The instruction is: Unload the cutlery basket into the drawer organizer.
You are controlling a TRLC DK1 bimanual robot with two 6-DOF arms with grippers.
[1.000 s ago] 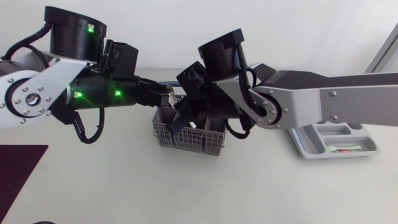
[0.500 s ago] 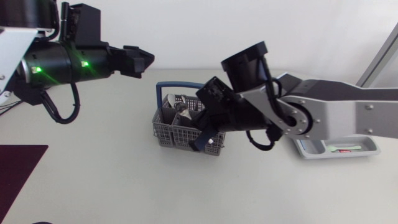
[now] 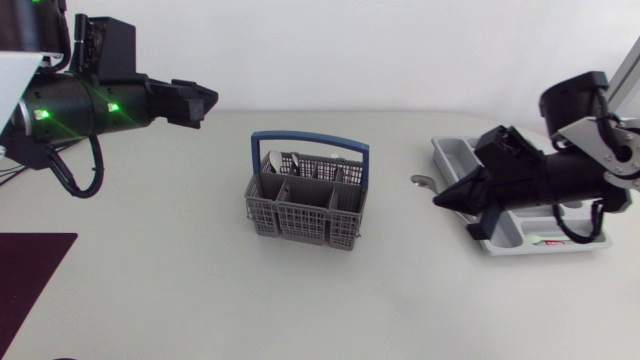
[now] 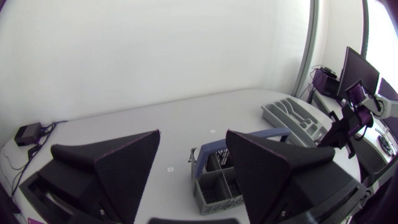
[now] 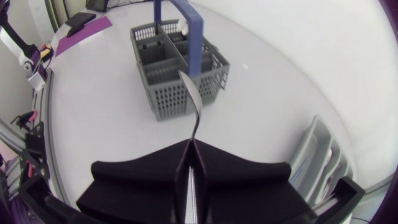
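Spoon point(image 5: 195, 115), thin metal, probably light, stiff and slippery, juts from the right gripper point(image 5: 189, 146), which is clenched flat on its handle, the best hold. It hangs just beside the organizer point(image 3: 447, 152). Basket point(image 3: 305, 205) stands mid-table. Left gripper point(image 4: 191, 137) hangs released, well apart.

My left arm point(image 3: 95, 105), off to the left of the cutlery basket point(image 3: 305, 205), is a fat matte-black barrel with two green lights on it (bright against the black). A boxy black block sits on top, a black cable loops beneath, and a pale link shows behind. The left gripper point(image 4: 193, 134) ends in two broad black wedges. To the basket's right, my right arm point(image 3: 560, 175) has a round black joint cap, a silver-grey link dotted with small screws and a black cable loop underneath. The right gripper point(image 3: 442, 200) is the same matte black.
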